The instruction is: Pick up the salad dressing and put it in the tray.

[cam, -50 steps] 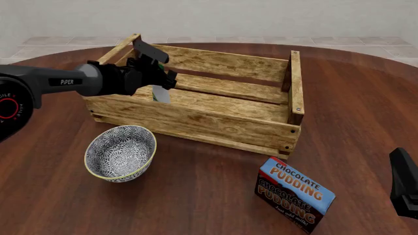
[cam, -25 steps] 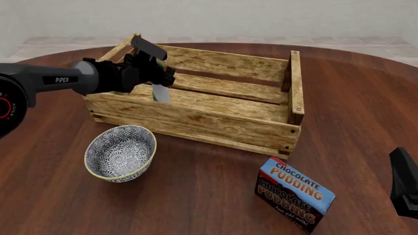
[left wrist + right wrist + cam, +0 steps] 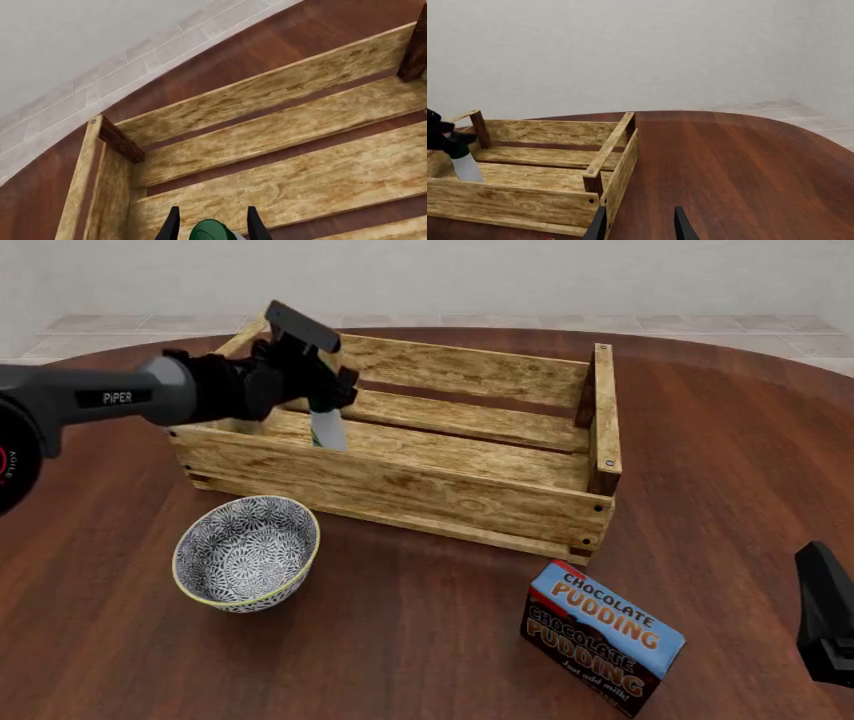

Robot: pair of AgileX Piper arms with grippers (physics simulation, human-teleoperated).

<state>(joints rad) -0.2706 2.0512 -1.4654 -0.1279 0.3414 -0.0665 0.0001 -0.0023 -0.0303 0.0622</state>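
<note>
One salad dressing (image 3: 326, 427) let go by left claw (image 3: 318, 400), inside tray (image 3: 441, 502).

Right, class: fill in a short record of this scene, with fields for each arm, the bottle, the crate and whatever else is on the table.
left gripper: open around the salad dressing, inside the tray
right gripper: open, holding nothing
tray: wooden slat crate, upright
bowl: in front of the tray's left end
pudding box: front right, near the tray's corner

At upper left of the frame, the salad dressing (image 3: 327, 428) has been let go by the left gripper (image 3: 316, 380) inside the tray (image 3: 441, 495), near its left end.
</note>
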